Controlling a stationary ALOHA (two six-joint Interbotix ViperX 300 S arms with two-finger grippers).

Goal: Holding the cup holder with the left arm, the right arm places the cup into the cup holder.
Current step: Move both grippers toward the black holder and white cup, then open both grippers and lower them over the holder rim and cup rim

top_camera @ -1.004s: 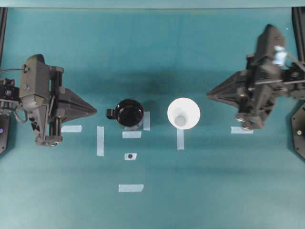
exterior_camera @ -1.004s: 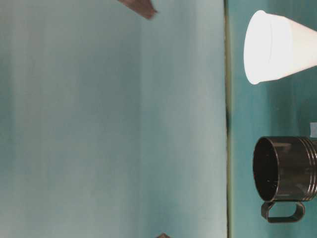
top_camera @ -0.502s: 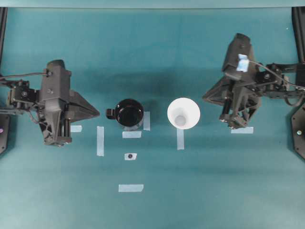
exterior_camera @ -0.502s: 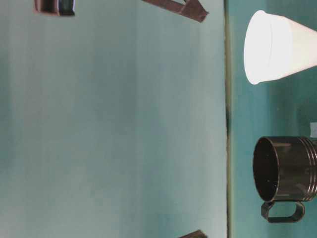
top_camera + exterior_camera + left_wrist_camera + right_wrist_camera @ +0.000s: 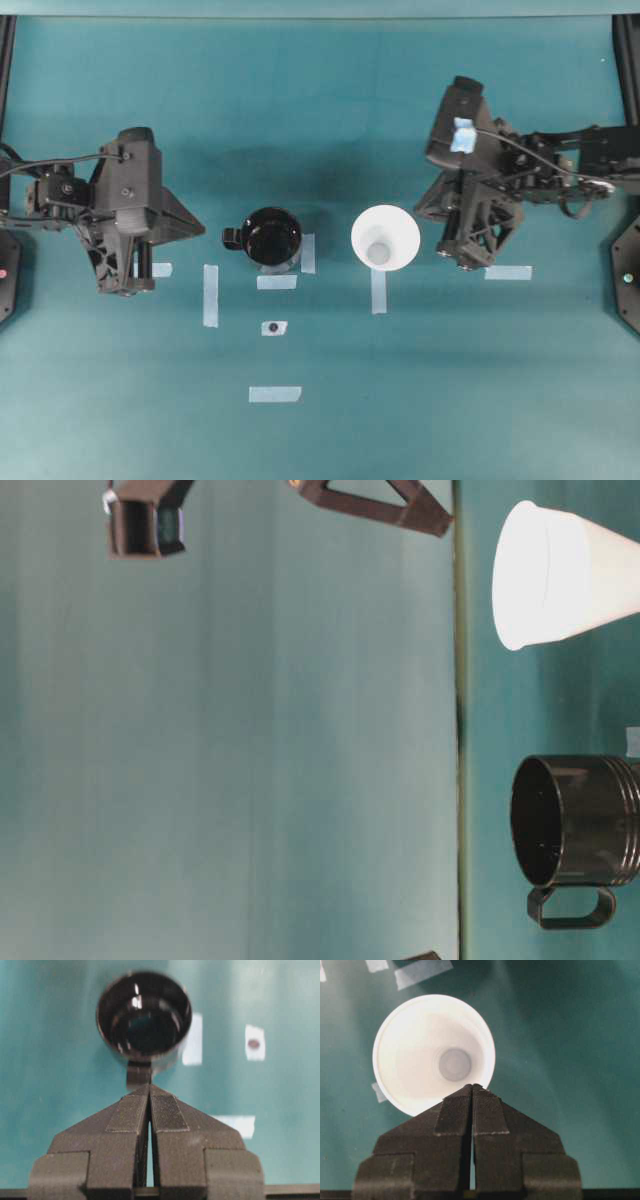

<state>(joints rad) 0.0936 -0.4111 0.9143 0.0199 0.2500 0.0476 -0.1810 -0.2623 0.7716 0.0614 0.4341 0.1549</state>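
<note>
No writing anywhere: the cup [image 5: 385, 237], the cup holder [image 5: 272, 238] and the tape strips [image 5: 210, 295] on the table carry no readable text.

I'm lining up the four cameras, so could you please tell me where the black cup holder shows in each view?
Overhead: cup holder left of centre, handle pointing left.
Table-level: lower right, lying sideways in the rotated picture, handle at the bottom.
Left wrist: top centre, just beyond the shut left gripper.
Right wrist: only a dark sliver at the top edge.
Shared landmark: the white cup, beside the holder in both exterior views.
</note>
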